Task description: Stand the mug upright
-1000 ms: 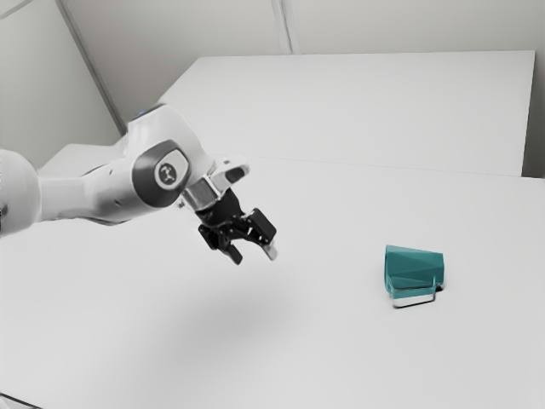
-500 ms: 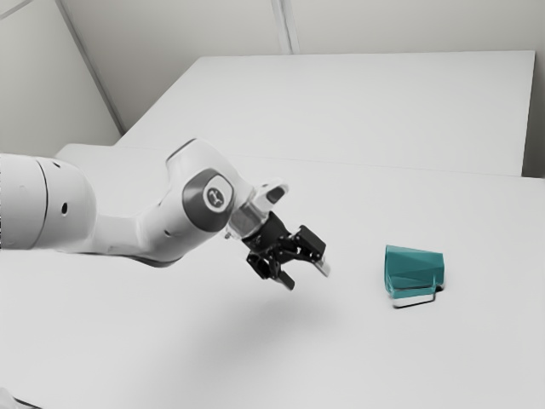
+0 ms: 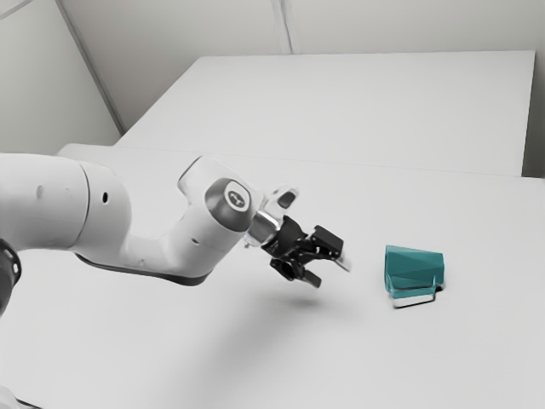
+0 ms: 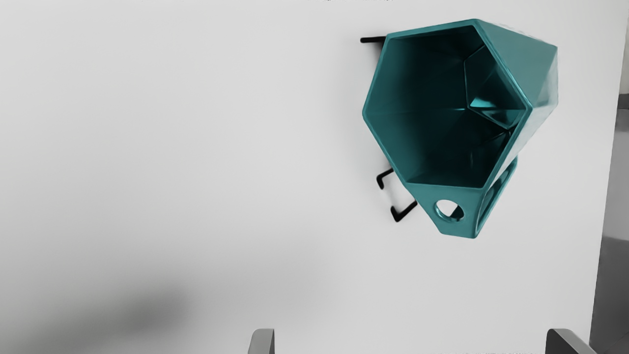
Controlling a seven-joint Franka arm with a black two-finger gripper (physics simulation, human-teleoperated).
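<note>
Teal mug lies tipped over — ahead of the parted jaws.

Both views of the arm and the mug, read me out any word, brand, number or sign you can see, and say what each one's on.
No readable words, brands or numbers.
On the white arm: a small emblem on a joint, too small to make out.
On the teal mug: no marking on the sides that show.
</note>
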